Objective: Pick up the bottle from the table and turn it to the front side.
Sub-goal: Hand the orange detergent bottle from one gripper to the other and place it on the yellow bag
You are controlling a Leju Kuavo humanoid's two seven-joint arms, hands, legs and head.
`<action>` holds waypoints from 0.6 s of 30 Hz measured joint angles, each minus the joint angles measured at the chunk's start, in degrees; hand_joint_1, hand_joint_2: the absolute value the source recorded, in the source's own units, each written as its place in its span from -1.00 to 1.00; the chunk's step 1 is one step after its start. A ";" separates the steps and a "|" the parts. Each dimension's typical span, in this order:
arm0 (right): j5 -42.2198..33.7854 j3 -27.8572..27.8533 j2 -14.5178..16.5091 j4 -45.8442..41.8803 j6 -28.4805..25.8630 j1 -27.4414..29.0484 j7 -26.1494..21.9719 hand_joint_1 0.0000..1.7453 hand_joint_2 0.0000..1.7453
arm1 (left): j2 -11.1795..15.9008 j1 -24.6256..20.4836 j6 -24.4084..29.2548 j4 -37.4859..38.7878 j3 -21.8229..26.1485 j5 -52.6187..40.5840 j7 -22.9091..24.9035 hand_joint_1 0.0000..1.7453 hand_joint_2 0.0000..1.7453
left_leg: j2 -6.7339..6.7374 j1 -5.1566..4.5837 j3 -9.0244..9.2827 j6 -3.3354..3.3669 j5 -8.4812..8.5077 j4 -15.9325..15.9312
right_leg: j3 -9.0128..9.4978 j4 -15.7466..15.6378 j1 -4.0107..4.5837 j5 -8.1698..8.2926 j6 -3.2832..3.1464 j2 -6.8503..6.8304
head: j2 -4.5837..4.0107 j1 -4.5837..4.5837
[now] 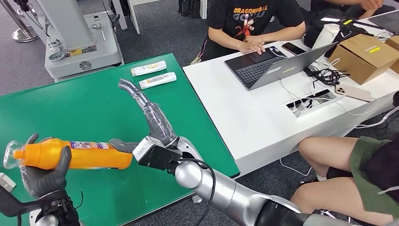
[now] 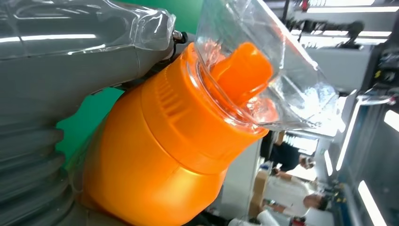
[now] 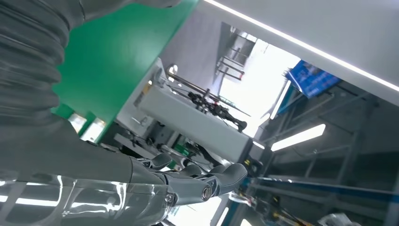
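— Where's the bottle?

— My left hand (image 1: 44, 172) grips the orange bottle (image 1: 75, 154) level above the green table's (image 1: 80, 108) near left corner, cap pointing left.

— And your right?

— My right hand (image 1: 150, 115) holds nothing, fingers stretched out toward two white tubes (image 1: 153, 74) at the far edge; its thumb touches the bottle's base. A white desk (image 1: 254, 122) with a laptop (image 1: 275, 63) stands right.
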 joint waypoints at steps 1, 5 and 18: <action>-0.03 0.02 -0.22 -0.74 -0.52 0.27 -0.34 -1.00 1.00 | 0.28 0.27 0.43 -1.04 0.53 -0.54 -0.08 1.00 1.00 | 0.00 0.00 0.00 0.00 0.00 0.00 | 0.00 0.00 0.00 0.00 0.00 0.00 | 0.00 0.01; -0.22 0.18 -1.13 -2.63 -2.47 1.47 -1.61 -1.00 1.00 | 1.82 0.53 1.62 -5.48 3.20 -3.38 0.23 1.00 1.00 | 0.00 0.02 0.00 0.00 0.00 -0.01 | 0.00 0.00 0.01 -0.01 0.00 0.00 | 0.00 0.01; -1.04 1.09 -3.34 -5.42 -7.05 7.88 -4.00 -1.00 1.00 | 13.53 -7.21 -3.68 -9.35 10.02 -12.31 2.28 1.00 1.00 | 0.08 0.08 0.02 -0.03 0.03 -0.02 | -0.02 0.04 0.11 0.03 -0.05 0.05 | 0.00 0.02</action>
